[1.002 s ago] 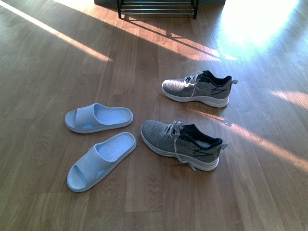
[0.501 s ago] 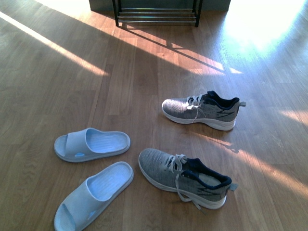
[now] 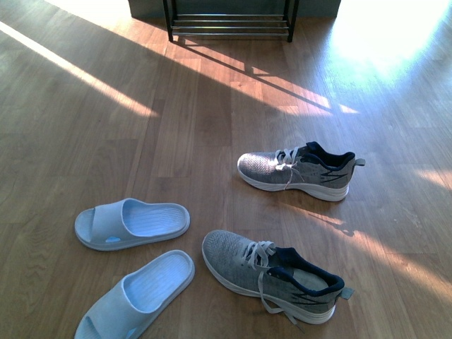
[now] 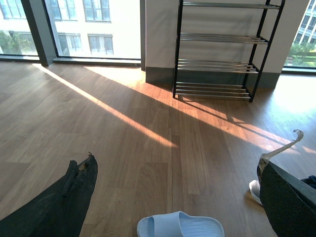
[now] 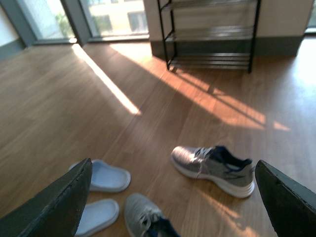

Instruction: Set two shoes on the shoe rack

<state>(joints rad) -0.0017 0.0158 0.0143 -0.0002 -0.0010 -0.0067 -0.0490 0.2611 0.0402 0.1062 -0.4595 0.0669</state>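
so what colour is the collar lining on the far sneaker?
Navy blue, inside the far sneaker; the front view shows it best.

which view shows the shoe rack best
The left wrist view: the shoe rack shows four tiers, sharply. The front view catches only its lowest rods; the right wrist view shows it blurred, top cut off.

Far shoe (image 3: 295, 171) and near shoe (image 3: 272, 275): grey knit, white soles, navy collars, dark side stripes. Far slide (image 3: 132, 222) and near slide (image 3: 134, 295): pale blue. Rack (image 3: 229, 25): black frame, chrome rods. Floor (image 3: 106, 155): brown wood, orange sun bands.
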